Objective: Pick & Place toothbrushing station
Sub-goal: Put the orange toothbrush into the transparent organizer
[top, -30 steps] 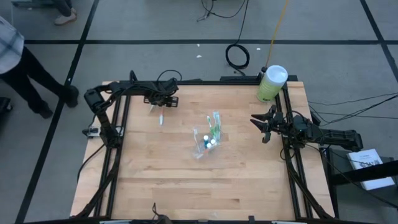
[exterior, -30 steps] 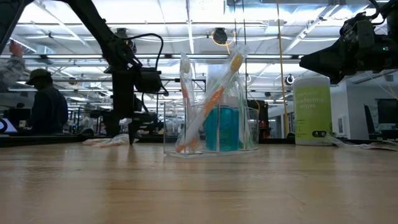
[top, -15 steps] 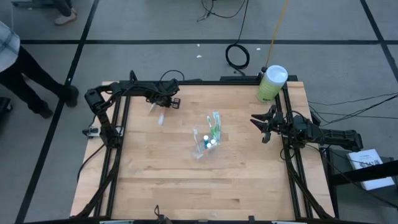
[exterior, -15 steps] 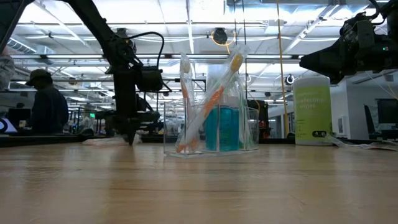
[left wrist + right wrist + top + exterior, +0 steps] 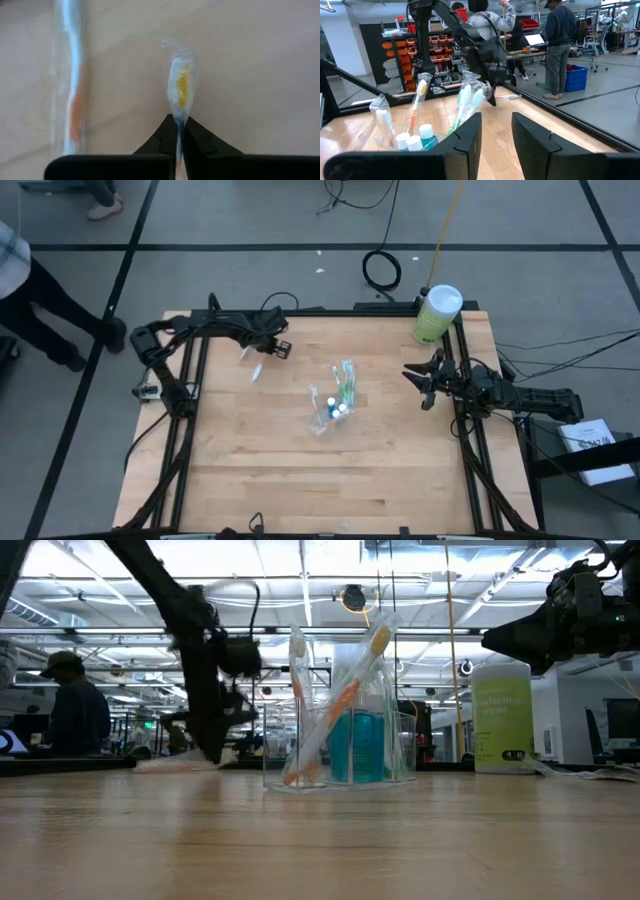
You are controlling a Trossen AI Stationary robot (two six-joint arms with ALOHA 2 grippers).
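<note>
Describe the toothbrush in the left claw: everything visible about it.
The toothbrush is slim and sealed in a clear, crinkled plastic wrapper, with an orange-yellow patch at its head. The left claw is shut on its handle, the head pointing away from the wrist over bare wood. From above it shows as a pale sliver at the table's far left part, apart from the holder. A second wrapped brush lies blurred beside it.

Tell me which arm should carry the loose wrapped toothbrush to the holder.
Left. The left gripper is already shut on the wrapped toothbrush at the table's far left. The right gripper hovers empty by the right edge, with the holder between them.
</note>
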